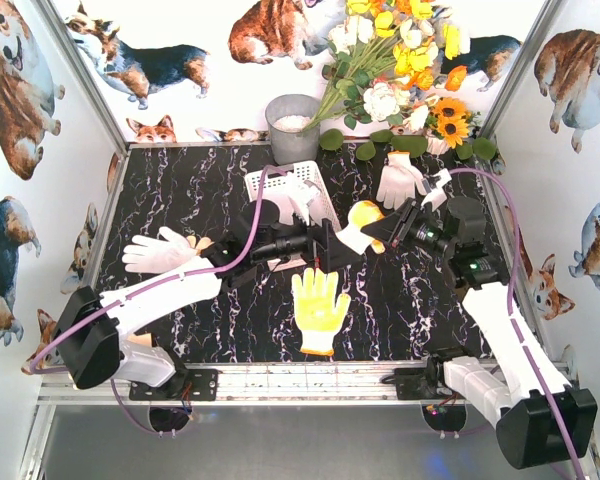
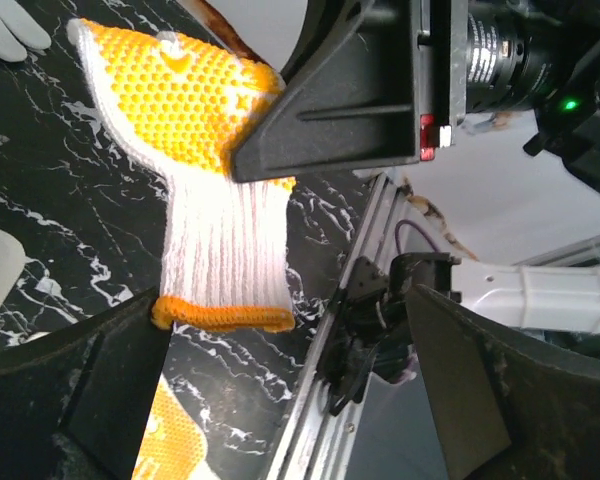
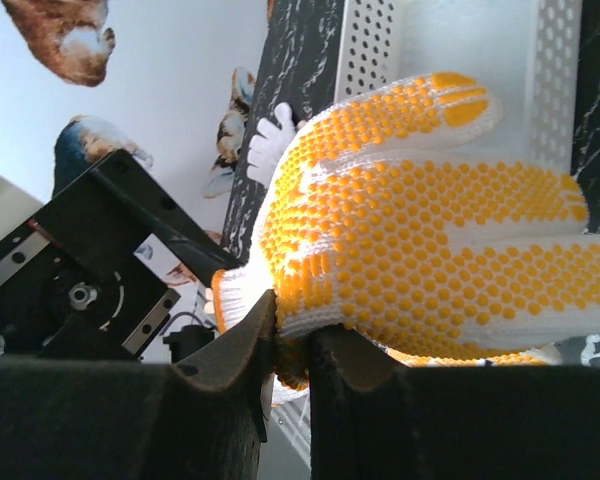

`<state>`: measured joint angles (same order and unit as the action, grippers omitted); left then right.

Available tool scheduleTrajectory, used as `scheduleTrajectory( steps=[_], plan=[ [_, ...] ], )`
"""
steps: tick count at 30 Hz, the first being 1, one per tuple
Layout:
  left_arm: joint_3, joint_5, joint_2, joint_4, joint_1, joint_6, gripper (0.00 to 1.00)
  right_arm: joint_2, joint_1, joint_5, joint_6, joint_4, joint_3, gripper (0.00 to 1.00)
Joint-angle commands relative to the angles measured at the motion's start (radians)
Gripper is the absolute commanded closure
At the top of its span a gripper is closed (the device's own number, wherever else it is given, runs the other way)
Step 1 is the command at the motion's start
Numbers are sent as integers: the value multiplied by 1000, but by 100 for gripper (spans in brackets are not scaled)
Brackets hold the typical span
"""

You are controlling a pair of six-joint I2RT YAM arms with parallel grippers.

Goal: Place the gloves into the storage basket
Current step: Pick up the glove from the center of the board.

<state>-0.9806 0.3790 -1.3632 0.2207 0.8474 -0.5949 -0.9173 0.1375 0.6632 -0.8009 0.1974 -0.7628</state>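
Four gloves are showing from above: a white glove lying at the left, a yellow-palmed glove lying mid-table, a second white glove lying near the flowers, and a yellow-dotted glove hanging just beside the one storage basket. The right wrist view is showing the right gripper pinching that glove's edge. The left wrist view is showing the left gripper standing spread wide at its orange cuff.

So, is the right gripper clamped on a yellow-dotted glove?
Yes, the right gripper is shut on the yellow-dotted glove, with fabric pinched in its closed jaws.
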Motion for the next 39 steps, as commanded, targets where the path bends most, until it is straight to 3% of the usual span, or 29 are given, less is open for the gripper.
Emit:
scheduleTrajectory(
  steps=[1, 7, 9, 11, 13, 15, 18, 22, 26, 29, 34, 39],
  plan=[
    [32, 1, 10, 164, 1, -112, 15, 34, 8, 85, -40, -142, -9, 88],
    [-20, -63, 4, 91, -1, -59, 39, 67, 16, 124, -32, -136, -10, 85],
    [-53, -76, -1, 69, -1, -34, 54, 72, 17, 120, -32, -138, -2, 84],
    [-73, -69, -10, 69, -1, -25, 82, 73, 17, 118, -30, -137, 7, 83],
    [-103, -61, -18, 23, -1, 9, 100, 74, 17, 112, -17, -113, 9, 81],
    [-136, -77, -16, -88, -1, 66, 100, 85, 17, 81, 8, -62, 8, 75],
    [-163, -85, 6, -227, -8, 169, 100, 140, 17, -6, 92, 107, -20, 50],
    [-234, -9, 16, -482, -30, 397, 100, 211, 17, -130, 168, 248, -62, 28],
    [-341, 79, -10, -768, -33, 684, 100, 222, 17, -107, 198, 266, -99, 21],
    [-401, 186, -40, -910, -33, 800, 100, 196, 17, -29, 212, 225, -94, 15],
    [-468, 263, -83, -1085, -33, 911, 100, 161, 45, 75, 231, 167, -87, 10],
    [-476, 359, -73, -1107, -31, 932, 100, 129, 78, 223, 264, 130, -99, 10]
  ],
)
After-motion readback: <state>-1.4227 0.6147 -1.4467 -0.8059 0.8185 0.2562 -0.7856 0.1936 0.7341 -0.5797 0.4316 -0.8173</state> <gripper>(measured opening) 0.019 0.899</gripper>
